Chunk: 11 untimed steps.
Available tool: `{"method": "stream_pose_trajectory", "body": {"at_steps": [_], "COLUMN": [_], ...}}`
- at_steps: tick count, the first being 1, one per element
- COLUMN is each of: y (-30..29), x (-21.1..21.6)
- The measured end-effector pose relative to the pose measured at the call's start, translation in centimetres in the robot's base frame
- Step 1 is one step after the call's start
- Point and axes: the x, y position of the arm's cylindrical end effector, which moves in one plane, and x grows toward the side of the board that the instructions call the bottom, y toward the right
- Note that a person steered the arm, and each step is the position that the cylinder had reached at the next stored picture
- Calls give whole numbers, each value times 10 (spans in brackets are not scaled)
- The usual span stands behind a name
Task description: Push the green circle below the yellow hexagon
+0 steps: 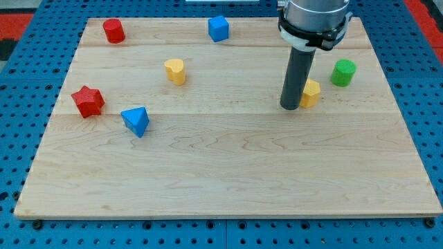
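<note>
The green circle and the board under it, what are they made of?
The green circle looks like painted wood or plastic; I can't tell which: its colour is even, with a soft sheen. The board looks like pale wood, since grain lines and plank seams show.

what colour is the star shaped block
Red; the star block sits near the camera view's left edge.

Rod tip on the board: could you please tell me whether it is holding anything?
Nothing is held. My tip rests on the board just left of the yellow hexagon; the green circle sits apart, upper right.
</note>
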Motion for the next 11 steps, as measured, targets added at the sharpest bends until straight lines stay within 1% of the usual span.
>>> {"method": "stream_pose_trajectory", "body": {"at_steps": [1,2,3,4,5,6,7,8,9,11], "y": [29,22,67,147,197,179,166,131,115,112], "x": [-24,-9,30,9,-35,-61,-73,-96,-92,-29]}}
